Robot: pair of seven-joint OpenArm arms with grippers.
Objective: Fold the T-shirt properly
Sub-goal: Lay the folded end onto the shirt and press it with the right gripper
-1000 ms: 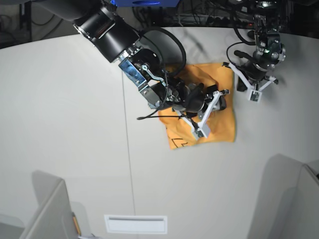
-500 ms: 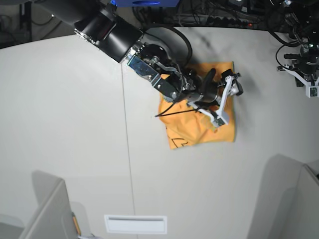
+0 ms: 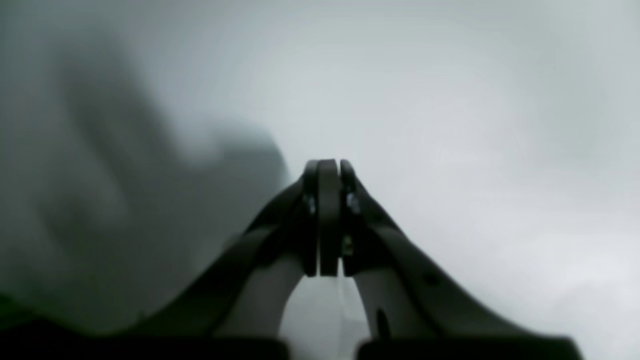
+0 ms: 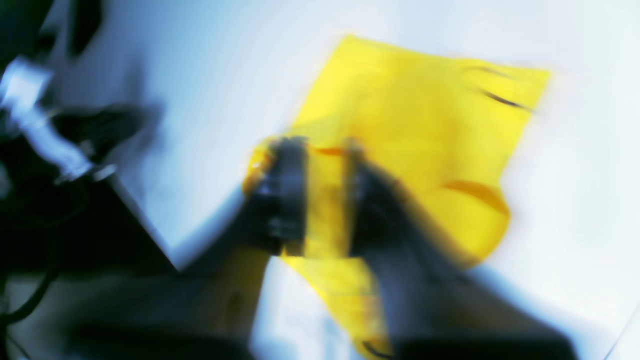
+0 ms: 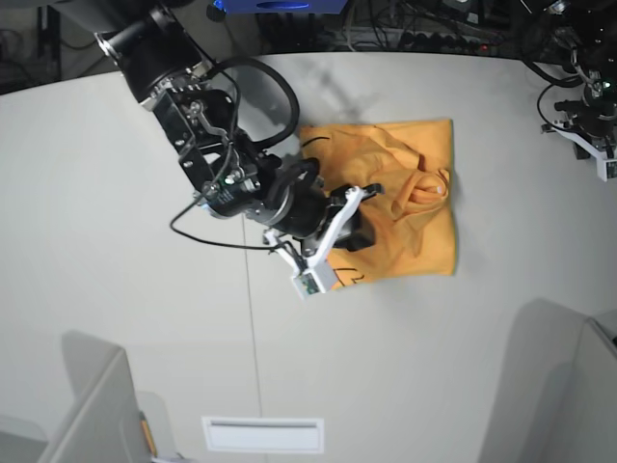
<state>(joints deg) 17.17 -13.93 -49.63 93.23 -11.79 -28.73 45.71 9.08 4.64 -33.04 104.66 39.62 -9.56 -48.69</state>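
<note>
The orange-yellow T-shirt [image 5: 405, 231] lies folded into a rough square on the white table [image 5: 116, 241]. A bunched ridge sits near its right side and black print shows at its lower left corner. My right gripper [image 5: 310, 280] hangs over that lower left corner. The right wrist view is smeared by motion. There my right gripper [image 4: 320, 150] has its dark fingers close together, with the T-shirt [image 4: 425, 125] spread beyond them. I see no cloth lifted. My left gripper [image 5: 605, 164] is at the far right table edge, away from the shirt. The left wrist view shows the left gripper [image 3: 327, 165] shut and empty.
Grey partition panels stand at the front left [image 5: 87, 405] and front right [image 5: 554, 376]. A white slotted plate [image 5: 262, 434] lies at the front edge. Cables and dark gear [image 5: 415, 34] crowd the back edge.
My right arm swung left, from the shirt's right part to its lower left corner, leaving a bunched ridge uncovered. The left arm withdrew to the far right edge.
</note>
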